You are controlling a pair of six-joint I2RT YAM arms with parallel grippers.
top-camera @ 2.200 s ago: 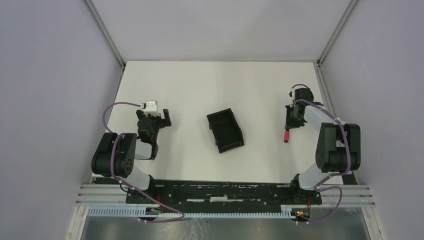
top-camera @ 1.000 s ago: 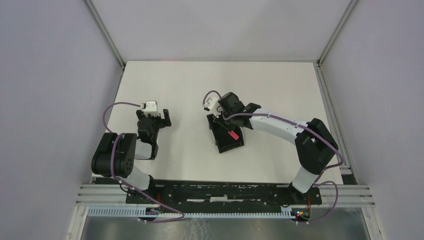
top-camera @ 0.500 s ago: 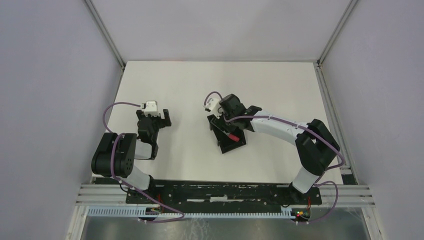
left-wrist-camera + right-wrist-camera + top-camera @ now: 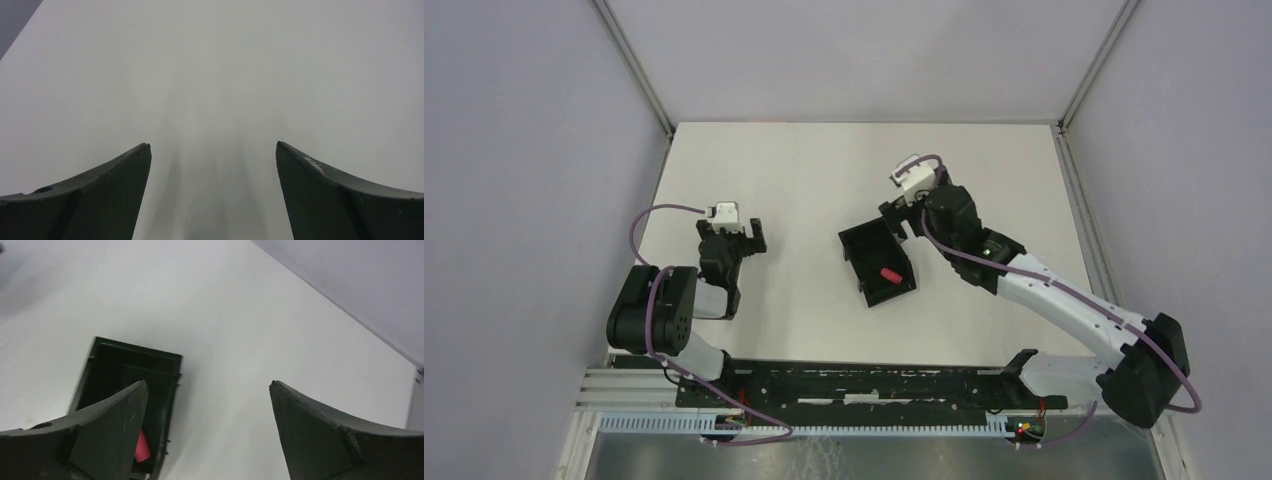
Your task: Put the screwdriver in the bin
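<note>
The screwdriver (image 4: 888, 273) lies inside the black bin (image 4: 856, 236) near the middle of the table, only its red handle showing. In the right wrist view a sliver of that red handle (image 4: 142, 447) peeks out beside my left finger, within the bin (image 4: 136, 349). My right gripper (image 4: 896, 218) hangs open just past the bin's far right corner, nothing between its fingers (image 4: 207, 384). My left gripper (image 4: 732, 232) rests open over bare table at the left, empty (image 4: 212, 145).
White tabletop surrounds the bin. Grey walls and metal frame posts (image 4: 636, 70) bound the table at the back and sides. A purple cable (image 4: 649, 220) loops from the left arm.
My right gripper went from shut on the screwdriver over the bin to open. The screwdriver dropped into the bin. The gripper then pulled back up and to the right.
</note>
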